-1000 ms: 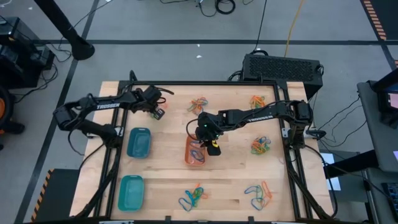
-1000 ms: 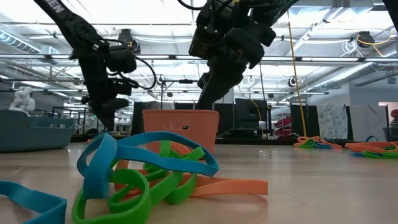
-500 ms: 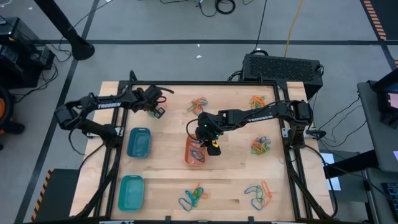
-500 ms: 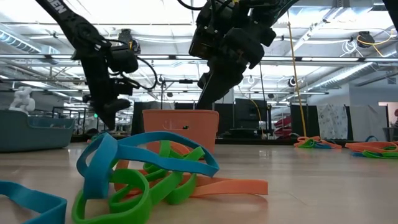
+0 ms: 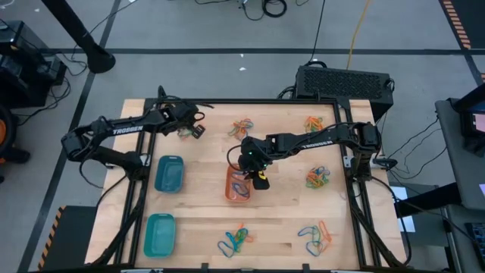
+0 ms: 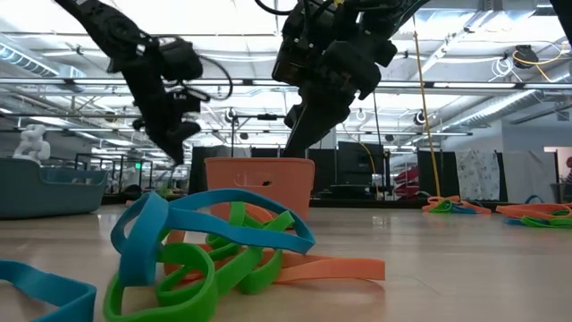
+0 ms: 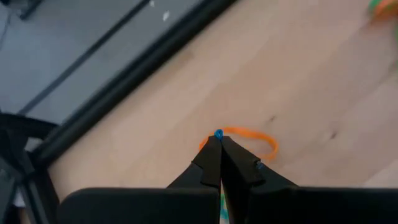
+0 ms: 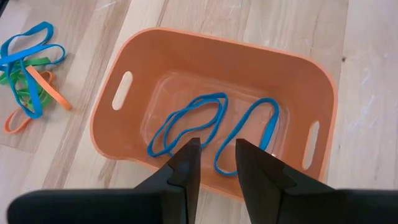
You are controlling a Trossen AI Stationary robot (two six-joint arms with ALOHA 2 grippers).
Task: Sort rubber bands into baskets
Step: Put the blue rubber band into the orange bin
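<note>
Right gripper [image 5: 259,179], fingers parted with nothing between them, hangs above the orange rounded-rectangular plastic basket [image 5: 238,186] at frame centre; two thin blue rubber bands [image 8: 211,127] lie inside it. Left gripper [image 5: 194,132], upper left, is pinched closed on a thin blue rubber band [image 7: 249,138].

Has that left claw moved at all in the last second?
Yes. In the high view the left gripper has shifted slightly toward the table's back edge, away from the teal basket.
</note>
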